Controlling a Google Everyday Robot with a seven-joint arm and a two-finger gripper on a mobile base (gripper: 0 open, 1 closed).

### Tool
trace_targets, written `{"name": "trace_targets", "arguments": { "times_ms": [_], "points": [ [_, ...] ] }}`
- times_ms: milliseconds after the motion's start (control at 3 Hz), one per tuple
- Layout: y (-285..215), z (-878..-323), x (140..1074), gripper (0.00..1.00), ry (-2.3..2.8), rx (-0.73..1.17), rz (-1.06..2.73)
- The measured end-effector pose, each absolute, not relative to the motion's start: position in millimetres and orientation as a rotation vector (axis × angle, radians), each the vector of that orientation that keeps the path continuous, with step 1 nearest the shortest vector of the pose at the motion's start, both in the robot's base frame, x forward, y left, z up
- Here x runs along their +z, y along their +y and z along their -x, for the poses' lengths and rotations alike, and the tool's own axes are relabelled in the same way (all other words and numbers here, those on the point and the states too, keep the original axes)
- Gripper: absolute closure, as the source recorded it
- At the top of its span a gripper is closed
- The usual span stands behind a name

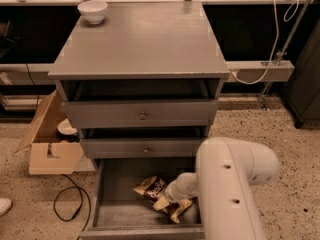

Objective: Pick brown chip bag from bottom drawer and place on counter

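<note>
Found the bottom drawer (117, 211) pulled open nearest. Saw the brown chip bag (155, 188) lying crumpled on its floor, right of centre. Noted the gripper (176, 190) down inside the drawer at the end of the bulky white arm (227, 194), right at the bag's right side; could not tell its state. Spotted a black cable (70, 204) looped on the floor at left, with an open cardboard box (50, 149) just beyond. Farther back, saw two shallower knobbed drawers (142, 115), each pulled out slightly. Farthest, made out the grey tabletop (145, 44) carrying a white bowl (93, 11) at its far left corner.
</note>
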State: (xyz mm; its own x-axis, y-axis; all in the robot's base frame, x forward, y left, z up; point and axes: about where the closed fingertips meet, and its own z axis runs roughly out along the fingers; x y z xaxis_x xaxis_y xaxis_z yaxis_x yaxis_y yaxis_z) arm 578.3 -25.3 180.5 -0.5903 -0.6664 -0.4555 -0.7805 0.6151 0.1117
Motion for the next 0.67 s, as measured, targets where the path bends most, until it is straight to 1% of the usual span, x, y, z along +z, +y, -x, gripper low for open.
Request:
{"name": "trace_targets", "arguments": {
  "times_ms": [333, 667],
  "points": [
    [-16, -574, 164, 0.41, 2.478, 0.445, 1.183],
    [-4, -575, 195, 0.63, 2.349, 0.504, 1.246]
  ]
}}
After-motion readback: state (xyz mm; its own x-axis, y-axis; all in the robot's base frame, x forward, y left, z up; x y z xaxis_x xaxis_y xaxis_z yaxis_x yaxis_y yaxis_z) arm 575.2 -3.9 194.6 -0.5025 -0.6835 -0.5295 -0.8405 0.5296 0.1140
